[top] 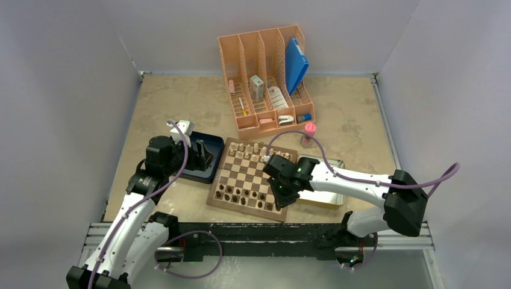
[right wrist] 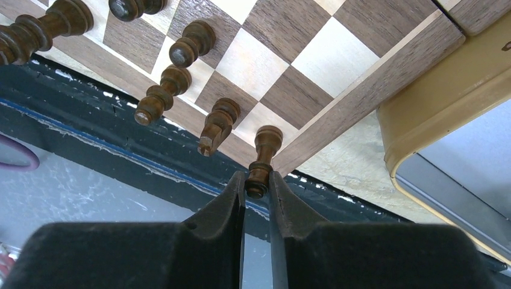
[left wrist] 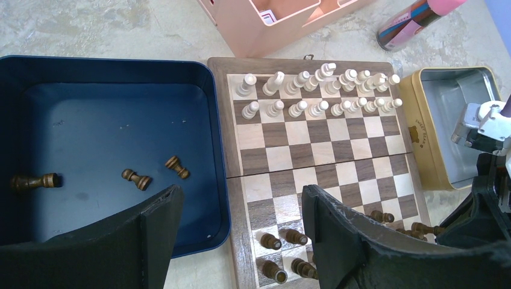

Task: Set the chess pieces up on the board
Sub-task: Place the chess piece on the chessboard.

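While the right gripper [right wrist: 256, 180] has its fingers pinched tight on the head of one dark piece [right wrist: 265, 150], that piece is at the board's [right wrist: 373, 84] near right corner, on the last square before the rim. I honestly can't tell from the wrist view whether the base is sitting flat on the wood or hanging just above it.

So I'd call this mid-placement on the dark back row, and the job looks pretty far along. The pale pieces [left wrist: 319, 90] are lined up on the board's two far rows, and most of the dark chess pieces [top: 241, 195] stand on the two near rows.

The left gripper [left wrist: 241, 198] is spread wide with nothing in it, hovering over the dark blue tray. Just left of the board is the dark blue tray [left wrist: 90, 66], with three dark stragglers [left wrist: 137, 179] lying on their sides in it.

Next move, my guess: get the base fully down and square on that corner, then let go and lift straight up. The neighbouring piece is close, so any sideways drift could knock it over. The metal tin [left wrist: 422, 132] sits just right of the board too, so there's not much room that way. After that, those three in the tray need fetching, and they'll need standing upright.
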